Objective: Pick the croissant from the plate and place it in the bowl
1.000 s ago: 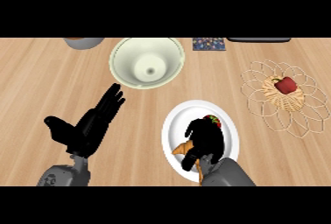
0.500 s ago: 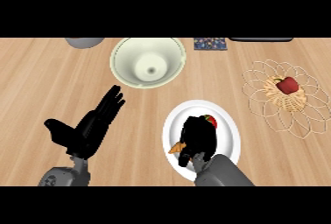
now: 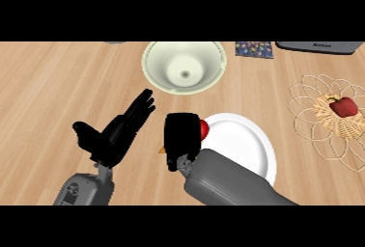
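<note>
Right hand over the left rim of the white plate, fingers curled downward around something mostly hidden beneath them. Only a small orange-brown sliver visible at the hand's left edge, low on the palm side, apparently the croissant, held off the plate's left rim above the wooden surface. Something small and red seen just at the hand's right edge, against the plate; could not tell what. Grey forearm rose from the lower edge across the plate's lower left part.

Left hand rested open to the left, fingers straight and pointed up and to the right, thumb spread to the left, holding nothing.

Pale bowl stood farther up the surface, above both hands and apart from the plate, holding nothing visible. Wire basket lay at the right with a red pepper inside. Patterned dark item and grey appliance sat along the top edge.
</note>
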Motion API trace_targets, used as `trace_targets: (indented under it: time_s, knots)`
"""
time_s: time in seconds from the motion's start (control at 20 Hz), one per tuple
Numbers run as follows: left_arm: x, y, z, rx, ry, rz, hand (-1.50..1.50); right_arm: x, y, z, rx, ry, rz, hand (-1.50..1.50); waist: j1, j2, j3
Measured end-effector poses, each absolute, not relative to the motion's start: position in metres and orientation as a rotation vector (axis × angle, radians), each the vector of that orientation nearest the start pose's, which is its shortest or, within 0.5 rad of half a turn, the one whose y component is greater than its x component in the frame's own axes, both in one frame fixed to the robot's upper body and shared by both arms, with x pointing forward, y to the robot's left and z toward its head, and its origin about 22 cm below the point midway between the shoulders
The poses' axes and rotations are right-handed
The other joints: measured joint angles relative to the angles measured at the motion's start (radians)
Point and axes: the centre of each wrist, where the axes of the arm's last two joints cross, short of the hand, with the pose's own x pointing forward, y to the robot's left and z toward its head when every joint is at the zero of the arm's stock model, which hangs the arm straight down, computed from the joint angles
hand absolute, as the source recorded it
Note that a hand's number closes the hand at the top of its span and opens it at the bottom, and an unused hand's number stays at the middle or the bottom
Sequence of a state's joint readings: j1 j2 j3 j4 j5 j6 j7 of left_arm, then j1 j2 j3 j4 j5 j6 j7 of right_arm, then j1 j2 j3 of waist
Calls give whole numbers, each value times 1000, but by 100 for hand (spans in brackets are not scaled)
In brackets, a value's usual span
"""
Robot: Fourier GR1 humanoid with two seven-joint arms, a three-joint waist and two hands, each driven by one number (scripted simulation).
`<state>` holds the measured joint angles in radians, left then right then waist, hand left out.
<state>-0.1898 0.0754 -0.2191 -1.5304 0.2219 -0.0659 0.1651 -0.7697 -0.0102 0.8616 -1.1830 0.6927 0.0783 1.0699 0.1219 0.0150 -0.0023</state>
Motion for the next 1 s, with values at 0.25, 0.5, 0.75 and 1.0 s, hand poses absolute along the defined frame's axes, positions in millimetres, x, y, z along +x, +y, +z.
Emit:
trace_targets:
  time_s: [0.25,0.5,0.75,1.0]
  knots:
    - [278,173,32,-364,-1473,-237,0,282,35,100,-970,-1173,1284,150,7,-6,0]
    - [282,173,31,-355,-1466,-228,0,281,56,145,-1033,-1333,1237,150,-3,-13,-1]
    - [282,178,29,-337,-1464,-213,0,278,74,192,-1101,-1459,1177,150,-18,-21,-2]
    - [281,176,26,-334,-1467,-208,0,285,86,227,-1142,-1516,1112,150,-30,-19,-2]
